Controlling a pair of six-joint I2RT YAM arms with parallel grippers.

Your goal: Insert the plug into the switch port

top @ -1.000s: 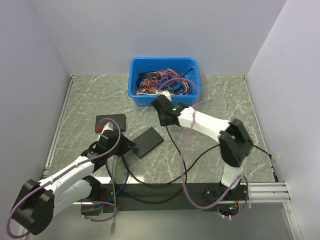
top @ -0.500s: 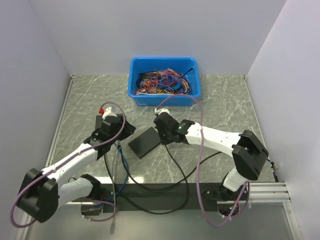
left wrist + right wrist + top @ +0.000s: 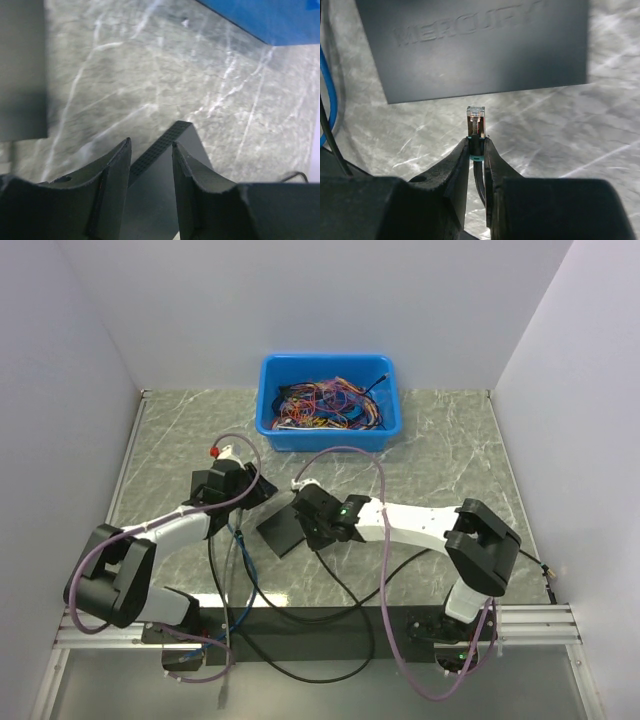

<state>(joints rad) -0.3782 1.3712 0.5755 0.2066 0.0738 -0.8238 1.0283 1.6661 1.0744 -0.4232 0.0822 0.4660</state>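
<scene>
Right gripper [image 3: 476, 149] clamps the plug [image 3: 475, 116] at frame centre, below the switch [image 3: 475, 45] filling the top; its ports are unseen. We should find the port edge and align squarely before advancing. Left gripper [image 3: 151, 147] gapes over a switch corner.

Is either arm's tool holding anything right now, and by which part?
The right tool pinches the plug by the dark sleeve just behind its clear tip. The left tool is open and holds nothing.
</scene>
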